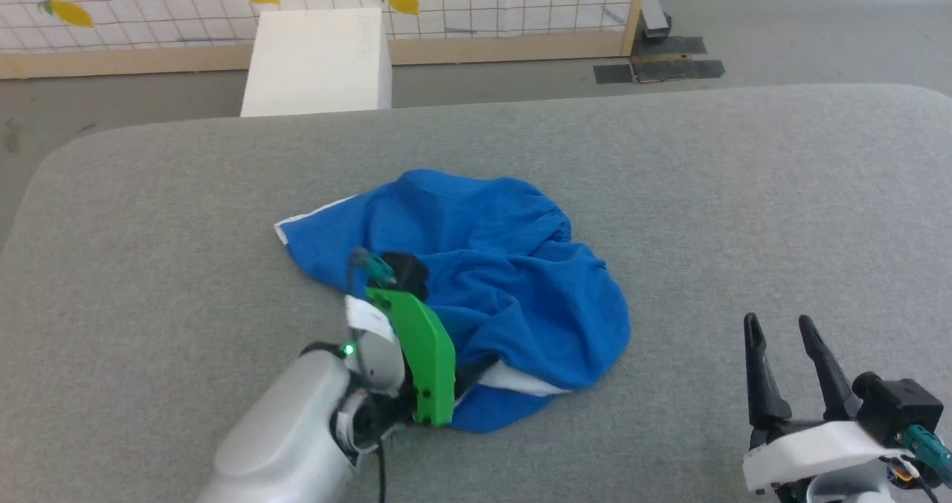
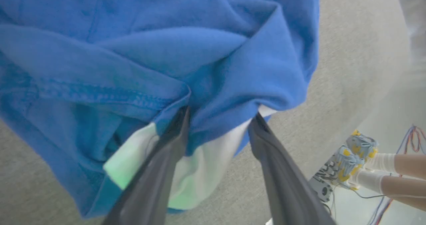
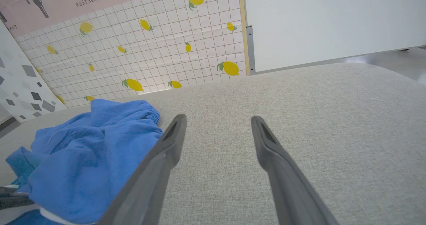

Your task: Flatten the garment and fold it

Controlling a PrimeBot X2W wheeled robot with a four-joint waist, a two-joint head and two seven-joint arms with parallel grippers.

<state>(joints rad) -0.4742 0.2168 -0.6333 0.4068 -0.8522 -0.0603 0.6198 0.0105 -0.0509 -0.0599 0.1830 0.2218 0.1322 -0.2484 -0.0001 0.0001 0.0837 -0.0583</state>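
on nubby grey fabric [image 1: 744, 190], the soft blue garment [image 1: 506, 280] lies bunched.

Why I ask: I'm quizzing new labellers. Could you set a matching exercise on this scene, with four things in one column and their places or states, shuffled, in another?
Column one:
1. garment
2. left gripper
3. right gripper
4. white box

Column two:
A. on the floor beyond the table
B. open, over grey surface at the near right, apart from the cloth
C. crumpled in a heap mid-table
D. open, fingertips at the blue cloth by its white trim

Pairs: 1-C, 2-D, 3-B, 4-A
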